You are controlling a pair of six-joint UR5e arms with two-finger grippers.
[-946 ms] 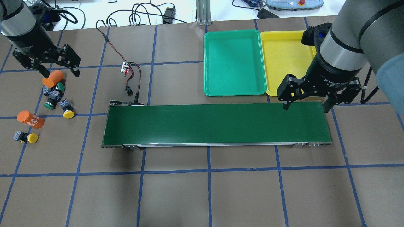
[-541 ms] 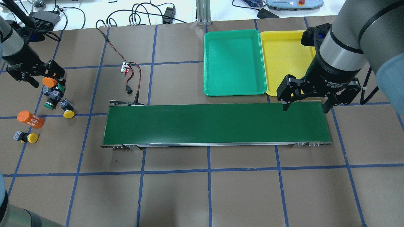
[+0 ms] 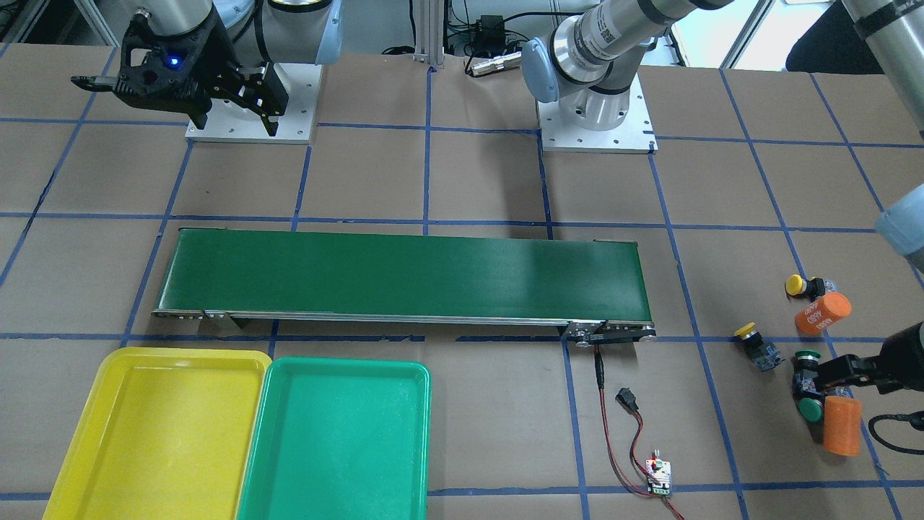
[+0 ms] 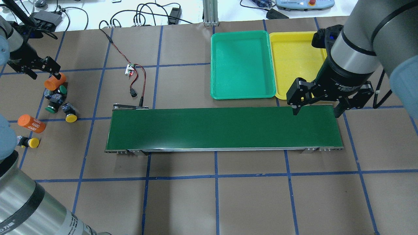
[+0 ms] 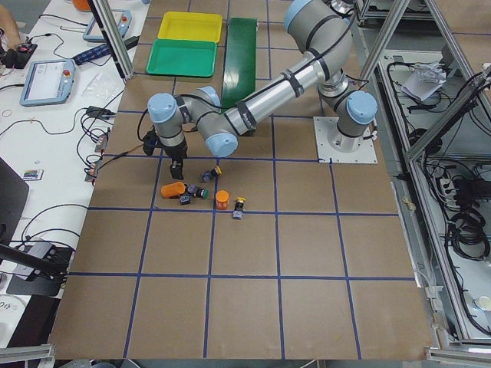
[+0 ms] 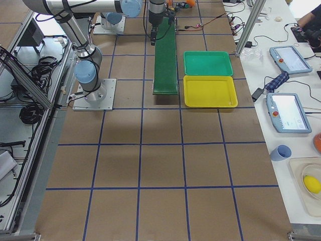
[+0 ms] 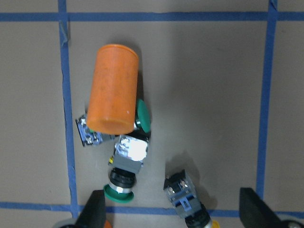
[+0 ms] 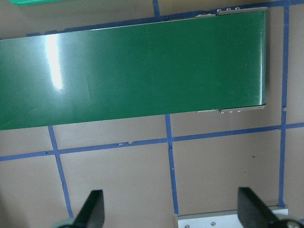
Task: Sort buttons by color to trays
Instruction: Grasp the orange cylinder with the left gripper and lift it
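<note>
Paper-covered bench (image 4: pixel 183 202), blue tape grid (image 4: pixel 215 176). Upper left of the overhead view: left end effector (image 4: pixel 46 76), spread, over clustered buttons (image 4: pixel 52 107); an orange cylinder (image 7: pixel 113 92) leans on one, so a freestanding button likely grasps cleanest. Right end effector (image 4: pixel 315 112), likewise spread, hangs near the trays (image 4: pixel 243 65), upper right.

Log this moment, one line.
left gripper: open, by orange cylinder | right gripper: open, high near conveyor belt | green tray, yellow tray: empty
</note>
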